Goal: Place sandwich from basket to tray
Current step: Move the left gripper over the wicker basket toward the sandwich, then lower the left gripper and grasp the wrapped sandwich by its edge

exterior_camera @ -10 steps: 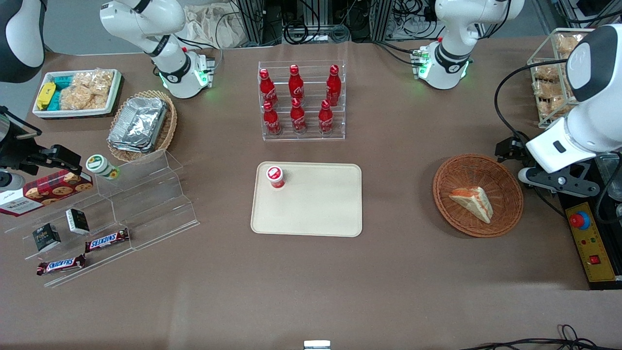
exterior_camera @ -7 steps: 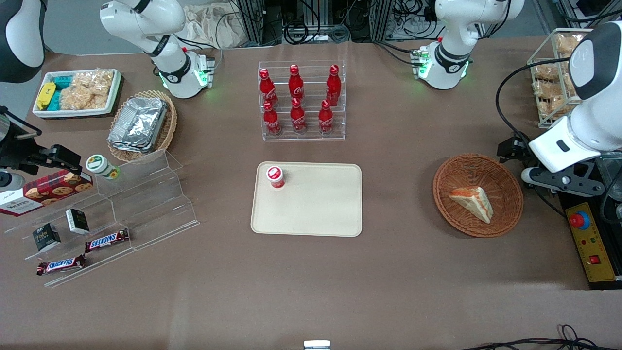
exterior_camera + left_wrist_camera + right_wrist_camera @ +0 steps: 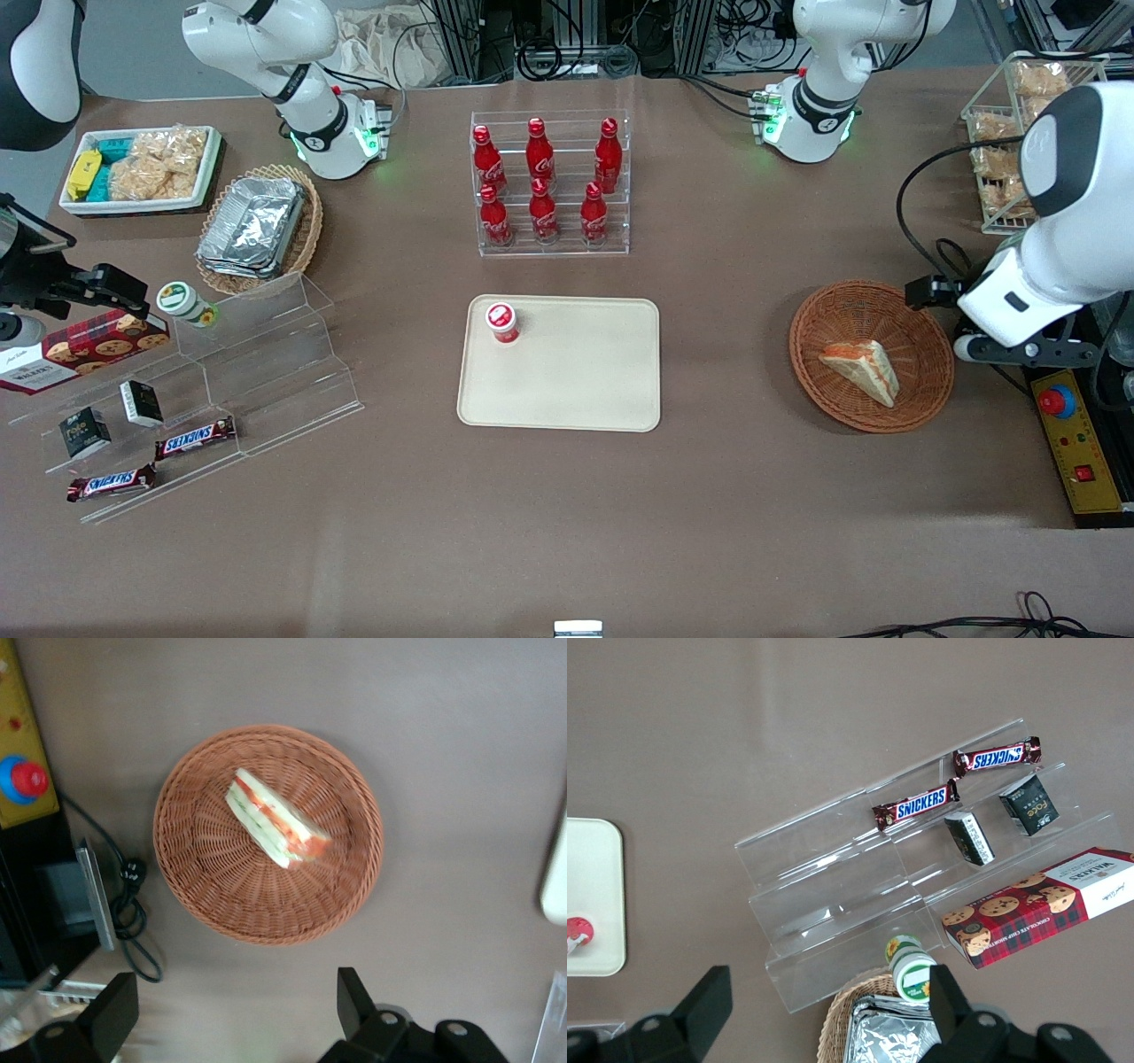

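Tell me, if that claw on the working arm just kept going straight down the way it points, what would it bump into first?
Probably bare table just beside the basket. The claw is open and points downward, off the rim, so it would likely miss the sandwich. Depth is hard to judge.

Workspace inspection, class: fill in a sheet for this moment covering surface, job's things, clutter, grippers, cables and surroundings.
Surface: brown table, flat, no spills seen.
Job's things: sandwich lies in the round basket; tray sits toward the table's middle, with a small red-lidded cup on one corner.
Clutter: cola bottle rack, foil containers, snack bin, clear stepped stand with chocolate bars.
Grippers: gripper hangs above the table beside the basket, jaws open, holding nothing.
Cables: black cable lies close to the basket's rim.
Surroundings: emergency-stop box at the working arm's end.
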`<state>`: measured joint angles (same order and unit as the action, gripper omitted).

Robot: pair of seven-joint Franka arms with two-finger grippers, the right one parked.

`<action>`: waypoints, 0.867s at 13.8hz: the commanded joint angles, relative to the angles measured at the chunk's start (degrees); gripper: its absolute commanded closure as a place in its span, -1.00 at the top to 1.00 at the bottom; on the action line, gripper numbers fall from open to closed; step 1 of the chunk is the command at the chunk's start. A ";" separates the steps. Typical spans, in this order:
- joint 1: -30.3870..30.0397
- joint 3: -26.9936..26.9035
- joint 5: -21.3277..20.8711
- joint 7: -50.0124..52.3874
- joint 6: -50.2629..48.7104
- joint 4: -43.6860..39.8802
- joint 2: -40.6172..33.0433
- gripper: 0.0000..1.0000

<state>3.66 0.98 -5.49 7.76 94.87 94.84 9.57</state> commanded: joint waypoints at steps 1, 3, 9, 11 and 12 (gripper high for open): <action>0.04 0.16 -1.36 17.58 5.49 7.09 -1.39 1.00; -0.93 0.07 -0.75 19.82 14.42 14.11 -1.74 1.00; -1.37 -0.89 -1.36 46.70 42.65 30.83 0.62 1.00; -1.46 -1.25 -1.36 50.58 43.56 30.84 2.55 1.00; -1.46 -1.25 -1.36 51.20 44.26 30.84 3.17 1.00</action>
<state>2.39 -0.15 -5.75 55.28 137.76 125.65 12.13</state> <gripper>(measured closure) 0.000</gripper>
